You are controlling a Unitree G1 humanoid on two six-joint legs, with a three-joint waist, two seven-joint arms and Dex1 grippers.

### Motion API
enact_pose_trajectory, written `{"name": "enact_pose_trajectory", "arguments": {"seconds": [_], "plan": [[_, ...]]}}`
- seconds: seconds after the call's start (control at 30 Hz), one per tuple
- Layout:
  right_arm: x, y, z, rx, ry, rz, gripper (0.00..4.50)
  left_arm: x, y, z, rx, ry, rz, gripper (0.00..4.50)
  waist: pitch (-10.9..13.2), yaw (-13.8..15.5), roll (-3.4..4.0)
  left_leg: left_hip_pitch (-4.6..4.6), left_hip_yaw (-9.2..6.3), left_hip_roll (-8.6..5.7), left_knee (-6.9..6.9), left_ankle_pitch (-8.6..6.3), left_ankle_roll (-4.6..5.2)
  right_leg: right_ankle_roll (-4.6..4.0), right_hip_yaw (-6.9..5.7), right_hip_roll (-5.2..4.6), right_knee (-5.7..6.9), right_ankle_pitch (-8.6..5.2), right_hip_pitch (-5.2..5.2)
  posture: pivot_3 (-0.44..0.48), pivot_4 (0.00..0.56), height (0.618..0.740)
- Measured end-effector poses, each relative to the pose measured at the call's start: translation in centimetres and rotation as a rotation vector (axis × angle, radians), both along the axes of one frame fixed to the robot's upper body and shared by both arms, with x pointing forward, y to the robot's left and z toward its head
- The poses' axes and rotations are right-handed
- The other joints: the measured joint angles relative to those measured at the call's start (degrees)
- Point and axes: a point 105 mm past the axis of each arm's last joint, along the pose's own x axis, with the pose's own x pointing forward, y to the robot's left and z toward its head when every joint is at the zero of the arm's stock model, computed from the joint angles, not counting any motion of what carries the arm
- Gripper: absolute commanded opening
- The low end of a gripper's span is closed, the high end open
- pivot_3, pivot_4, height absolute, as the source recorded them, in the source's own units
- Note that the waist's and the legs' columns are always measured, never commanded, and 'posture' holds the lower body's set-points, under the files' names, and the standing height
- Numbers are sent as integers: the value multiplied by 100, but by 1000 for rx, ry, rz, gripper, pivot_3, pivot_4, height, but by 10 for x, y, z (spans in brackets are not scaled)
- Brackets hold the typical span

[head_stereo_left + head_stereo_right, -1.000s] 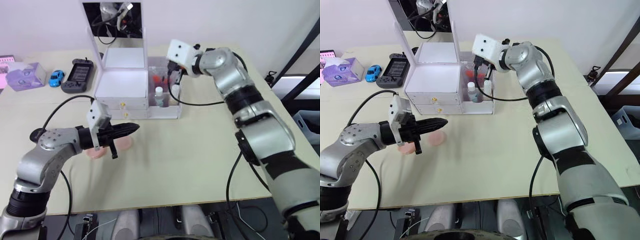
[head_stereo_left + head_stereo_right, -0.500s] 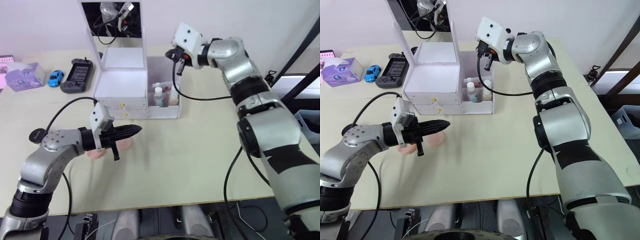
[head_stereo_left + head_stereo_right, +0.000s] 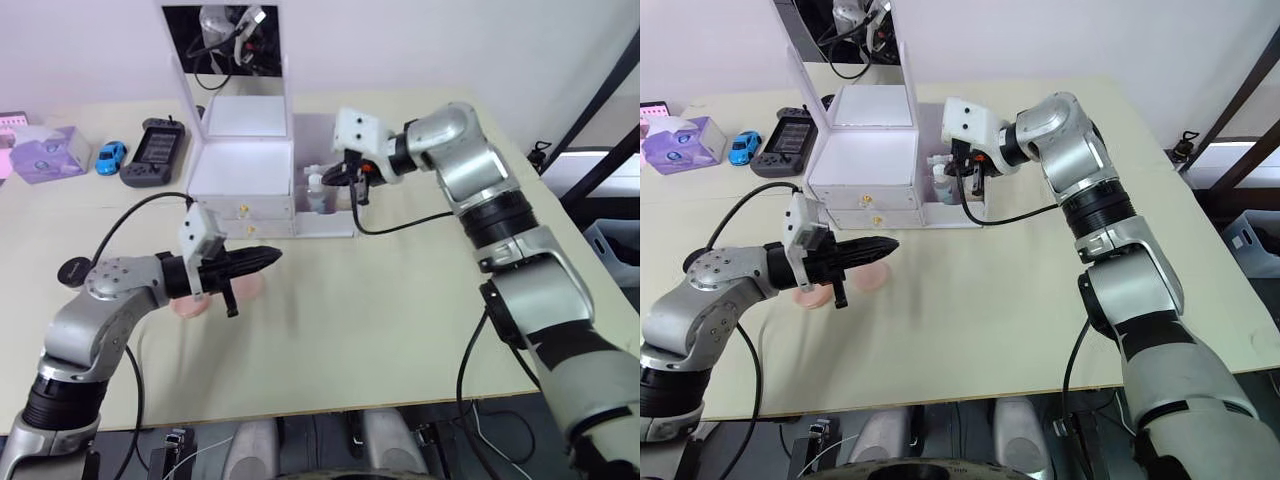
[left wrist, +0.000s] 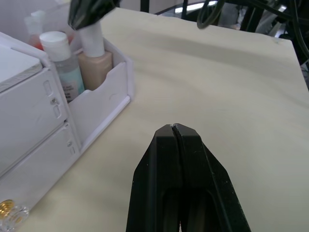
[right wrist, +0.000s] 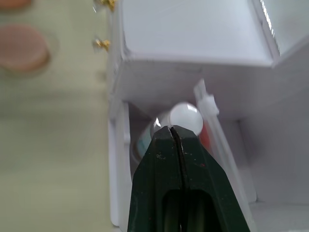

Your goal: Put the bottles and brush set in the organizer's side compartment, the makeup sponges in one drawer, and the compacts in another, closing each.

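Note:
The white organizer [image 3: 243,168] stands mid-table with its mirror up and both gold-knobbed drawers pushed in. Its side compartment [image 4: 103,103] holds the two bottles, one clear [image 4: 62,60] and one beige [image 4: 94,54], with the brush set [image 5: 206,102] behind them. My right gripper [image 3: 336,177] is shut and empty, its tip just above the bottles' white caps. Two pink makeup sponges [image 3: 189,303] [image 3: 246,288] lie in front of the organizer. My left gripper [image 3: 270,257] is shut and empty, hovering over them and pointing at the organizer. One black compact [image 3: 72,270] lies to the left, beside my left arm.
A purple tissue box [image 3: 45,153], a blue toy car [image 3: 112,154] and a black handheld game console [image 3: 155,150] sit at the back left. Open tabletop lies to the right of the organizer and toward the front edge.
My right gripper moved across and dropped slightly to hover shut over the bottle caps. The left arm has barely moved.

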Motion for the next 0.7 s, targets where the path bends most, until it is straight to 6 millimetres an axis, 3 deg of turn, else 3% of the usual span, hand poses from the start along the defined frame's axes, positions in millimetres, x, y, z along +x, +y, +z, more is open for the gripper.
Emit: {"name": "enact_pose_trajectory", "arguments": {"seconds": [0.37, 0.47, 0.6, 0.7], "plan": [[28, 3, 9, -65, -157, -90, 11, 2, 3, 2, -4, -18, 48, 0, 0, -4, 0, -1, 0, 0, -2, 0, 0, 0, 0, 0, -1, 0, 0, 0, 150, 740], [40, 6, 19, -39, -239, -157, 11, 2, 4, 2, -5, -18, 60, 0, 1, -10, 1, -1, 0, 0, -2, 0, 0, -1, 0, 0, -1, 0, -1, 0, 150, 740], [57, 4, 48, -20, -456, -275, 11, 3, 4, 3, -10, -23, 68, 0, 0, -4, 0, -2, 0, 0, -6, 0, 0, -2, 1, 0, -2, -1, -5, 0, 150, 740], [64, -4, 51, -16, -538, -330, 11, 3, 3, 3, -13, -25, 69, 0, -1, 1, -1, -6, 1, -1, -6, 0, 0, -2, 3, -1, -8, -1, -4, 0, 150, 740]]}}
